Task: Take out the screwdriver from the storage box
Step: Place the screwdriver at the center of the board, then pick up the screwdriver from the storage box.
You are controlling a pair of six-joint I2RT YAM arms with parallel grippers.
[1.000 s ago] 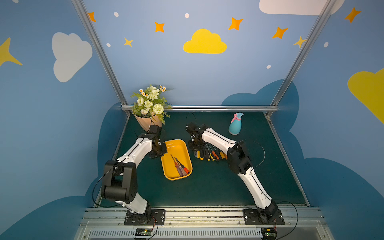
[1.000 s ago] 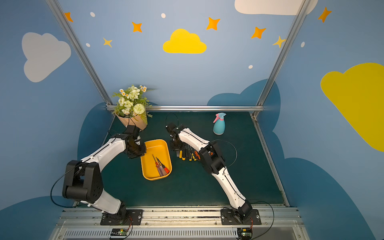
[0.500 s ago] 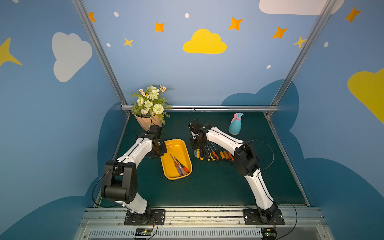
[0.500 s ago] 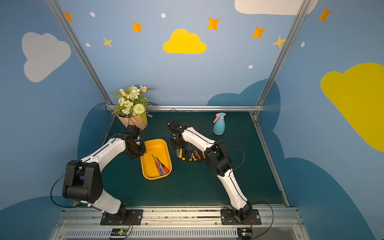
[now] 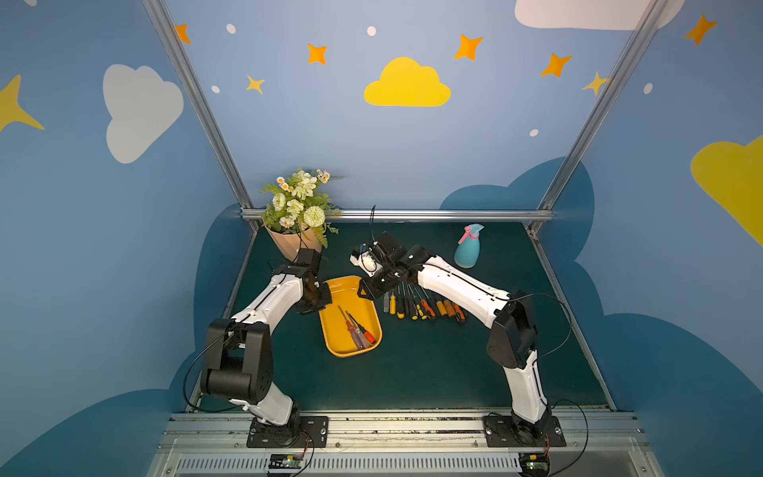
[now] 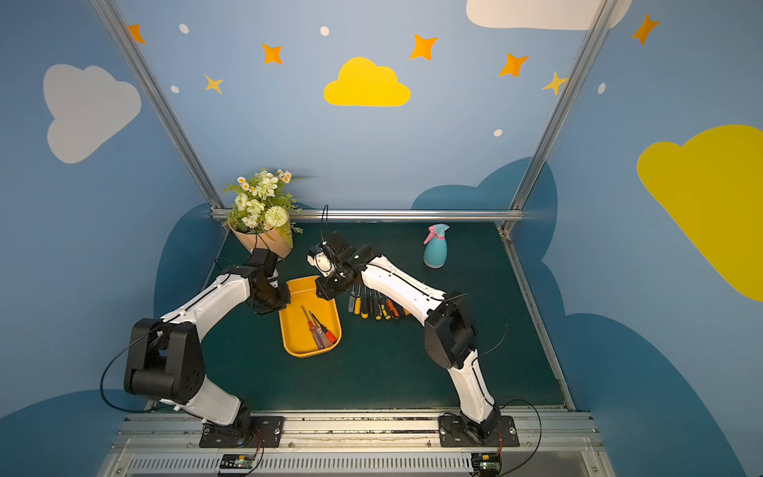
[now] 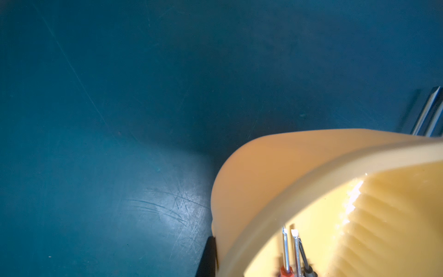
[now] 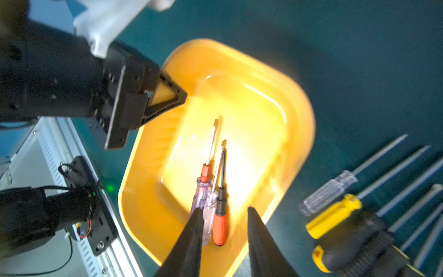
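Screwdrivers [image 5: 358, 332], 3 lying in the storage box [image 5: 342, 289], right fingers [image 8: 191, 235] parted and empty above them
Left fingers [image 8: 167, 100] are clamped on the box rim, steadying it on the table [image 5: 413, 371]. Each tool looks light, stiff and slender, with a slick shaft; the red-handled screwdriver [image 8: 219, 226] lies outermost, so pinching across its thick handle seems the surest hold, though its 2 clear-handled neighbours lie just beside it and may shift or roll
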